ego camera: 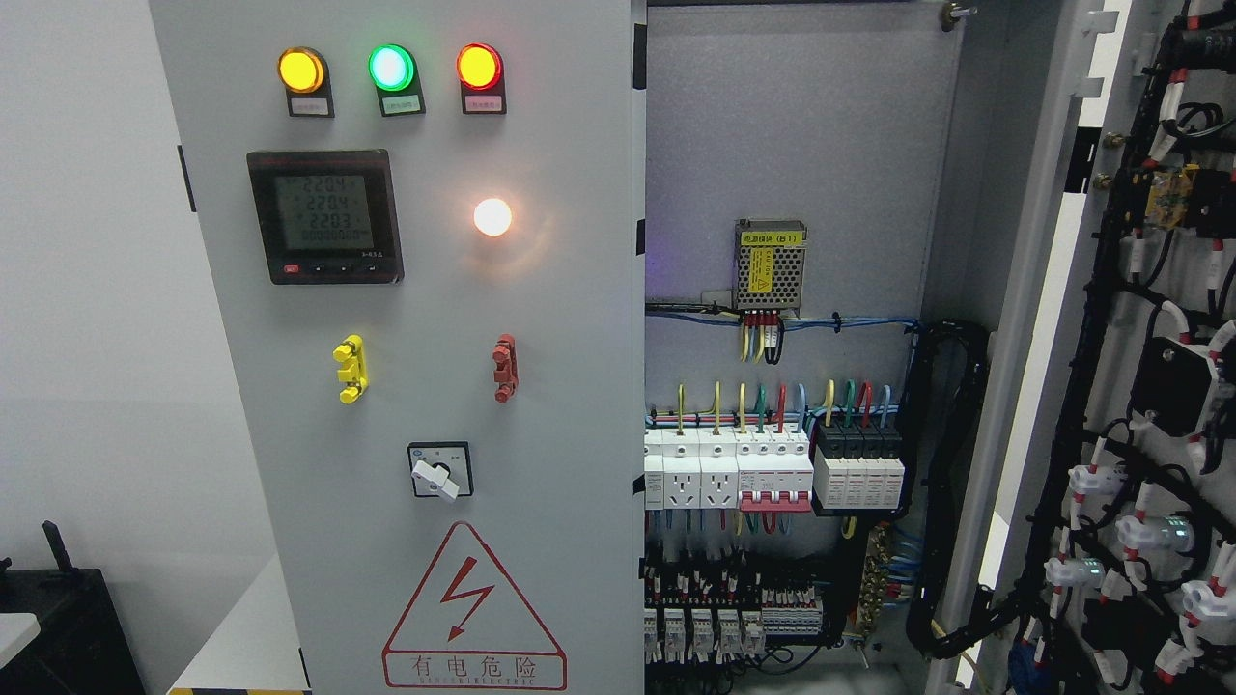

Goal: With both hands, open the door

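- Right door already swung wide at the picture's right, wiring on its inner face exposed; cabinet interior open to view.
- Left door apparently closed, probably what remains.
- No hand in view, so state impossible to tell.
- Warning triangle marked "有电危险".
- Meter showing roughly 220.4, 220.4, 220.3.
- Power supply label too small to read.
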### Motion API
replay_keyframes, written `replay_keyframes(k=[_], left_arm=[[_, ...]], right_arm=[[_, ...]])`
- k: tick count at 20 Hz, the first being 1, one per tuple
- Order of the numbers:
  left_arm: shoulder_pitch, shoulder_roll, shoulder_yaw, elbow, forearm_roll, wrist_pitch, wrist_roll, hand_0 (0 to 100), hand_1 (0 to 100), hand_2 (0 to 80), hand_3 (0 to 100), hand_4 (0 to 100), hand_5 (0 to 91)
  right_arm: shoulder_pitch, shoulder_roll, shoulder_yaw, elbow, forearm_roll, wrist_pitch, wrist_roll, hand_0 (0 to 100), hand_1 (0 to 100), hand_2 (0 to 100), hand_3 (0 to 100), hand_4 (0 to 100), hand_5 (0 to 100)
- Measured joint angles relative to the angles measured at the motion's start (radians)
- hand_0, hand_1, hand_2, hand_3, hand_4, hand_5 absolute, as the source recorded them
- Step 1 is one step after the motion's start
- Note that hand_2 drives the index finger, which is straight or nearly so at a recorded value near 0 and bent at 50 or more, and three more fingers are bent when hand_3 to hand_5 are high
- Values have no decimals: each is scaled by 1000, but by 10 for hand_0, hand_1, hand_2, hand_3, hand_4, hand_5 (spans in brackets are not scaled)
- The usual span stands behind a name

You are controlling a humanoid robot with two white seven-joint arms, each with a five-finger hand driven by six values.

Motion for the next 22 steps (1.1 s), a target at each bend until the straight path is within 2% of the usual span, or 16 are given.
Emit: replay_keyframes(k=[7,14,17,22], left_arm=[[0,-3,14,5,-2,-1,0,0,0,0,0,43,0],[0,-5,17,6,-2,-2,-6,0,0,0,0,43,0],[0,-6,18,6,-3,-2,-8,0,0,0,0,43,0],[0,-6,18,6,-3,-2,-10,0,0,0,0,43,0]], right_arm=[[156,-39,7,-184,0,-147,-1,0,0,0,0,0,0],[317,-62,24,-382,0,-262,-1,0,0,0,0,0,0],[354,-68,30,-456,0,-332,-1,0,0,0,0,0,0],[386,-75,51,-578,-2,-391,-1,0,0,0,0,0,0]])
